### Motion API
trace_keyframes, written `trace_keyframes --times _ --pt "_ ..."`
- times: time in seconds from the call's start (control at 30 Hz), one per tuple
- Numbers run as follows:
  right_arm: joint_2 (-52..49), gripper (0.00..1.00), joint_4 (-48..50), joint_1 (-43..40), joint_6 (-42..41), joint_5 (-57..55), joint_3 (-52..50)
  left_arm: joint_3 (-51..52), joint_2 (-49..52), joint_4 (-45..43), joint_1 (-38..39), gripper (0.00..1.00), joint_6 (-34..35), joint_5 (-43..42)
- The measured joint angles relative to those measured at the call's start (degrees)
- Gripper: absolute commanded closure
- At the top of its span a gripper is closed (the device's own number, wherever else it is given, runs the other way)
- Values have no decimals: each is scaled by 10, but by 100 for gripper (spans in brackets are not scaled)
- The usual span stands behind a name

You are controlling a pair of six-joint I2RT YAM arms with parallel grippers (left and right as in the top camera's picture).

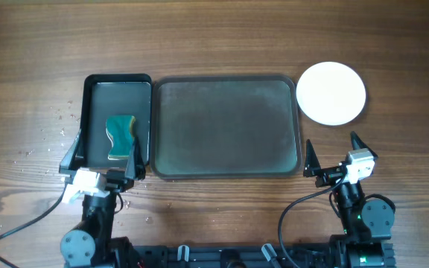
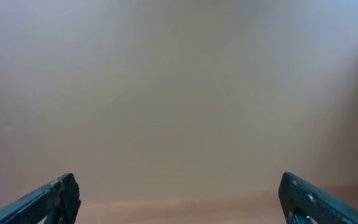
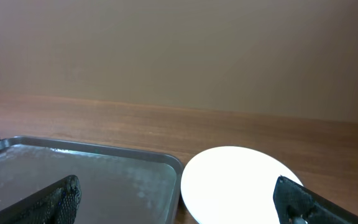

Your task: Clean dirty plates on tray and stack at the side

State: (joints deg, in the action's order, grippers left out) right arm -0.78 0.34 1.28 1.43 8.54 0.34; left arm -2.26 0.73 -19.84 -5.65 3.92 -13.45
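At the near edge of the brown wooden worktop (image 1: 222,37), the left jaws and right jaws stand spread wide, gripping nothing. Farther in lies the large dark grey-green rectangular tray (image 1: 226,126), its surface streaky. Just beside its left rim sits a narrow glossy black tray (image 1: 118,80) holding a green-and-yellow sponge (image 1: 121,136). A round white plate (image 1: 331,92) rests on the wood off the tray's far right corner.

white plate (image 1: 331,92): can't tell from overhead if single or stacked; right wrist view cuts it and the grey tray (image 3: 117,180) off at bottom edge
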Motion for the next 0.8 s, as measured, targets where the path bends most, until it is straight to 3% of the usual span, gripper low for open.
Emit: trace_keyframes --times 0.23,0.47,0.8 --pt "0 0 0 0 0 0 0 17 0 84 0 0 26 36" --pt "0 0 0 0 0 0 0 18 1 233 0 0 38 68" --pt "0 0 0 0 0 0 0 18 1 235 0 0 37 92"
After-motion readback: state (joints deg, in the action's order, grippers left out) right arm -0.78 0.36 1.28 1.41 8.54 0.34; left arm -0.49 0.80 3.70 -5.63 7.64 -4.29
